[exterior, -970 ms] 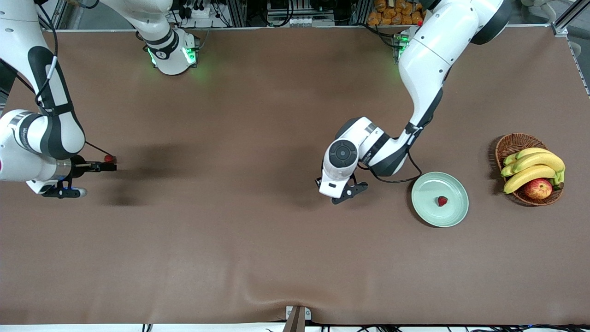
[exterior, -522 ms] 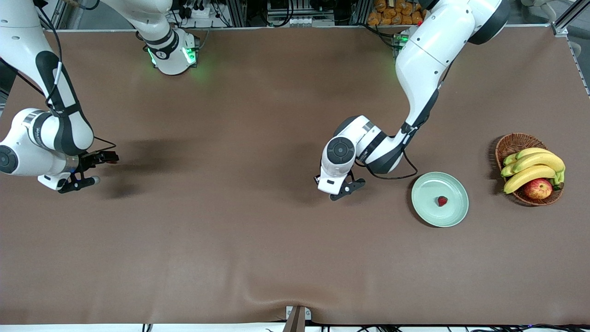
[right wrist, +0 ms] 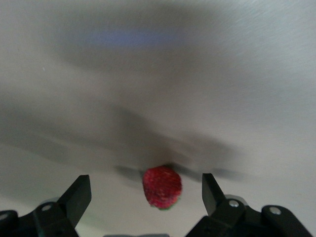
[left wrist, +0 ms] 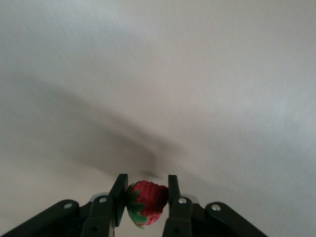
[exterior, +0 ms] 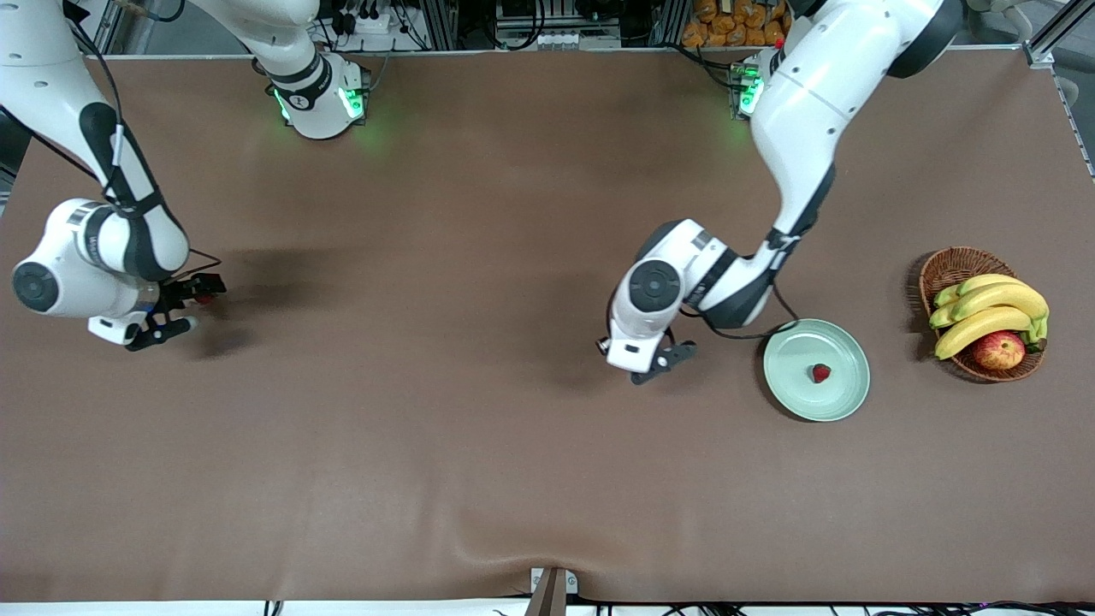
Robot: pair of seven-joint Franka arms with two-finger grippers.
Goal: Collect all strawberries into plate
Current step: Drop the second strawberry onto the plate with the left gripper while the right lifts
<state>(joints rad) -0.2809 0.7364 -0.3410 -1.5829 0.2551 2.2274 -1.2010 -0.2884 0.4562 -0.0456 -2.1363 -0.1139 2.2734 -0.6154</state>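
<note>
The pale mint-green plate [exterior: 791, 346] lies toward the left arm's end of the table with one red strawberry [exterior: 821, 372] in it. My left gripper [exterior: 660, 359] hovers over the table just beside the plate; in the left wrist view it [left wrist: 146, 185] is shut on a second strawberry [left wrist: 148, 201] with a green top. My right gripper [exterior: 197, 295] is low at the right arm's end of the table. It [right wrist: 146, 186] is open, with a third strawberry [right wrist: 162, 186] lying on the table between its fingers, touching neither.
A brown wicker basket [exterior: 945, 265] holding bananas [exterior: 992, 312] and a red-yellow apple [exterior: 998, 351] stands beside the plate at the left arm's end. A brown cloth [exterior: 479, 445] covers the table.
My left gripper has moved a little toward the plate with its strawberry. My right wrist has swung round while its gripper stayed at the third strawberry.
</note>
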